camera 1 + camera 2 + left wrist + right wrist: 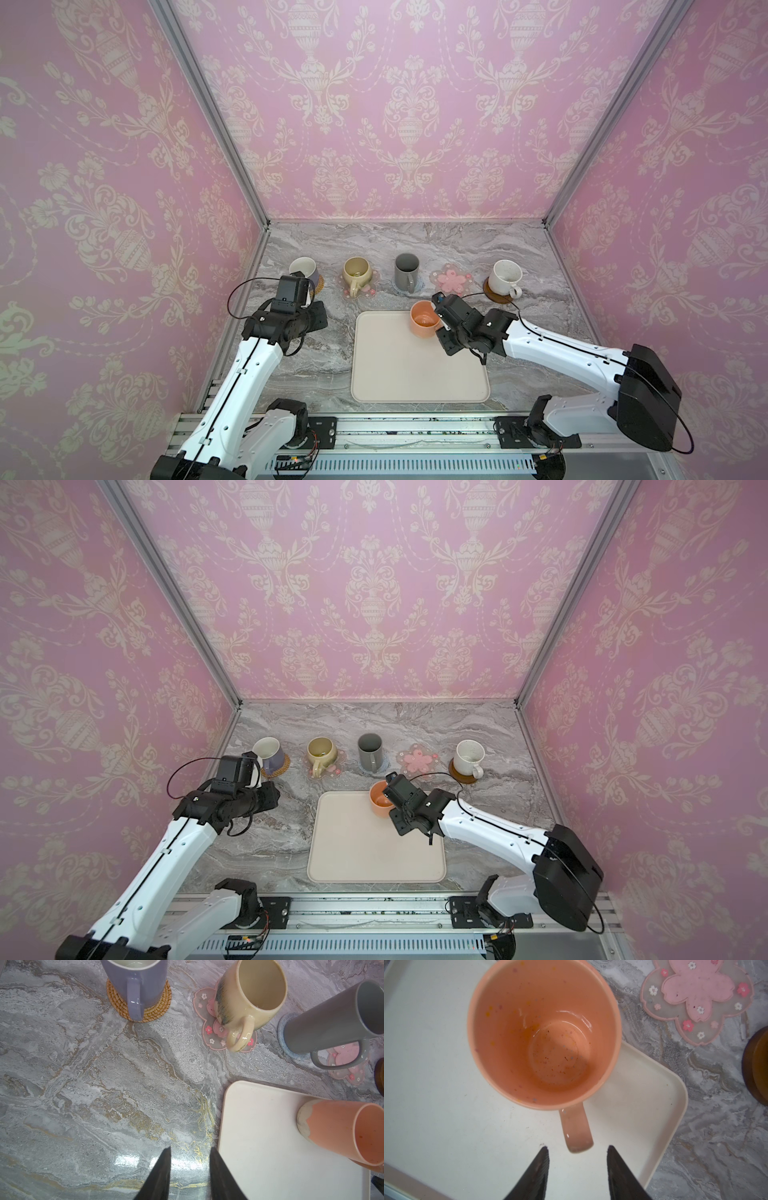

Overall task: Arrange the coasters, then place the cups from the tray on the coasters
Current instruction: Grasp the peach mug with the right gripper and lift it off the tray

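Lab test booth — wallpapered panels (407, 104), aluminium frame (212, 112), marble tabletop (316, 365).

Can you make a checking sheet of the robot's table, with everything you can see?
Surface: grey marble table; cream tray near the front.
Job's things: lavender cup on rattan coaster, yellow cup on flower coaster, grey cup on blue coaster, white cup on wooden coaster; orange cup upright on the tray; second flower coaster bare.
Clutter: nothing seen.
End effectors: left end effector open, empty, over the table; right end effector open, tips at the orange cup's handle, not gripping.
Cables: left black cable and right black cable loop off the wrists.
Surroundings: pink patterned walls.
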`<state>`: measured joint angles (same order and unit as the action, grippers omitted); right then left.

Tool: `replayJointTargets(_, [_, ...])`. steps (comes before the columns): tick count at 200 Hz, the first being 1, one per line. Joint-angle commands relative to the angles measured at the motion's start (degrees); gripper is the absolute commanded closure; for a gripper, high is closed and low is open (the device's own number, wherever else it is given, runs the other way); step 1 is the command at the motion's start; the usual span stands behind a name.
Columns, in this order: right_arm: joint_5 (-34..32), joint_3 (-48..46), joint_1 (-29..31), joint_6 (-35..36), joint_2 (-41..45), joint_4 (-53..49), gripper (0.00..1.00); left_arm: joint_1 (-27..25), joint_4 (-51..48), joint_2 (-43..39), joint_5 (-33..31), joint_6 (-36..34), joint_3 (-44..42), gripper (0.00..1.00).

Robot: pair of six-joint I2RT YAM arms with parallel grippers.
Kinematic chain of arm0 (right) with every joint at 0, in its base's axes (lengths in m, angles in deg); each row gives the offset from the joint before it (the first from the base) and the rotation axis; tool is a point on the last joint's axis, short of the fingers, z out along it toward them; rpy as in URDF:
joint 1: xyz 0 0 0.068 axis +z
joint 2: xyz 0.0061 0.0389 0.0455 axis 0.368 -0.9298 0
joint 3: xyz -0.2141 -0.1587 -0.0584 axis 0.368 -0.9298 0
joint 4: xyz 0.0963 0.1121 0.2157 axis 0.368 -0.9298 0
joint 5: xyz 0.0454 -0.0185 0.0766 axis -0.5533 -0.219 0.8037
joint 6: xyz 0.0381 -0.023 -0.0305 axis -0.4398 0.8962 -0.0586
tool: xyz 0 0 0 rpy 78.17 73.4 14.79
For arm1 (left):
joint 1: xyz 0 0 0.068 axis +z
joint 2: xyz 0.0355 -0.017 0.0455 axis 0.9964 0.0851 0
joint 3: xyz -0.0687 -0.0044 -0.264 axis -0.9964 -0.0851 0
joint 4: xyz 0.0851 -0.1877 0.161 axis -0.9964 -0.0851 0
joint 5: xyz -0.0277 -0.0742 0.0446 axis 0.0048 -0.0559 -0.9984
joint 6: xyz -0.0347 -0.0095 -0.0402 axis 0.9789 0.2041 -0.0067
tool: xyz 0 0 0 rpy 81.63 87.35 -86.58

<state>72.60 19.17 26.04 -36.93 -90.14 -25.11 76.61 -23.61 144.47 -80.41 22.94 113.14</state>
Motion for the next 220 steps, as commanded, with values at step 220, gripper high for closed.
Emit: replayJointTargets(220, [5.9, 1.0, -4.2, 0.3, -6.1, 7.2, 0.88, -0.7, -0.7, -0.6, -1.8, 1.4, -4.0, 0.65])
